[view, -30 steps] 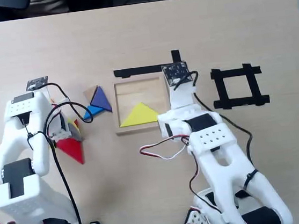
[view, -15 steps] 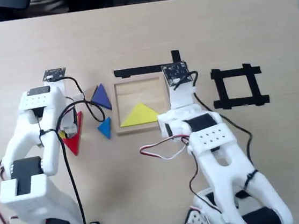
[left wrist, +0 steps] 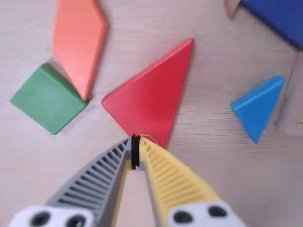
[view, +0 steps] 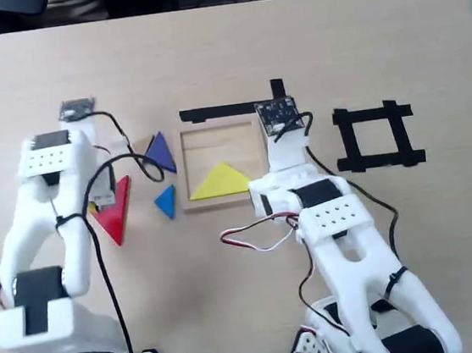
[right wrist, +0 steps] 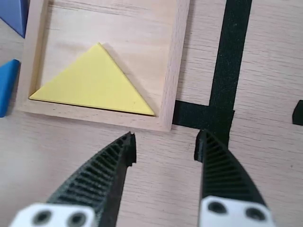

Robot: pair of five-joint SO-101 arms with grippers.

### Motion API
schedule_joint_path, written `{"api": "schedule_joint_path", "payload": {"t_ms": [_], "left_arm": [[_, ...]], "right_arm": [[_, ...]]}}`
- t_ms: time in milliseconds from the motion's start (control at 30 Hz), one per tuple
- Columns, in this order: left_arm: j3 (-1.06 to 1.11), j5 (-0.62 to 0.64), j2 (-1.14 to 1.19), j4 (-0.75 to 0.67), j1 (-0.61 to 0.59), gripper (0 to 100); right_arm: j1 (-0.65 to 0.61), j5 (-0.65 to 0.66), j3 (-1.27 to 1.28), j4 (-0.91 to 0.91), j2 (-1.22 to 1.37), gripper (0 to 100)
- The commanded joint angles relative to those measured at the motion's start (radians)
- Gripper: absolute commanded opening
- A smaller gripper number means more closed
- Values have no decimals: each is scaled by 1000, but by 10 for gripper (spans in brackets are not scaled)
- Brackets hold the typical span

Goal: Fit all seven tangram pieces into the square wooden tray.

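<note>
Yellow triangle (right wrist: 92, 82) lies in the tray (right wrist: 174, 71); right claw (right wrist: 163, 144) spread wide.
Left claw (left wrist: 135, 151) pinched closed by the red triangle (left wrist: 151, 97), nine o'clock of the tray.

I have the high camera fixed over the counter (view: 222, 50), looking almost straight down from its far edge to the arm bases on the near side. My left wrist camera sits just behind the left gripper (left wrist: 135, 152), low and close, facing down onto the red triangle (left wrist: 151, 97). The high view shows that piece too, toward the counter's left edge. The right wrist camera rides behind the right gripper (right wrist: 163, 142), slightly higher, looking down on a corner of the wooden tray (right wrist: 174, 71), which sits mid-counter in the high view.
</note>
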Motion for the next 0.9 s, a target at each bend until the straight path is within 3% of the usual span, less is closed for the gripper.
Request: {"api": "schedule_joint_path", "payload": {"t_ms": [0, 100, 433, 867], "left_arm": [[-81, 2, -77, 81, -42, 200], [-76, 8, -75, 92, -70, 309], [39, 21, 91, -130, -110, 305], [-97, 12, 233, -121, -113, 305]], "right_arm": [[8, 11, -2, -17, -27, 215], [8, 11, -2, -17, -27, 215], [8, 11, -2, -17, -27, 215], [8, 11, -2, -17, -27, 215]]}}
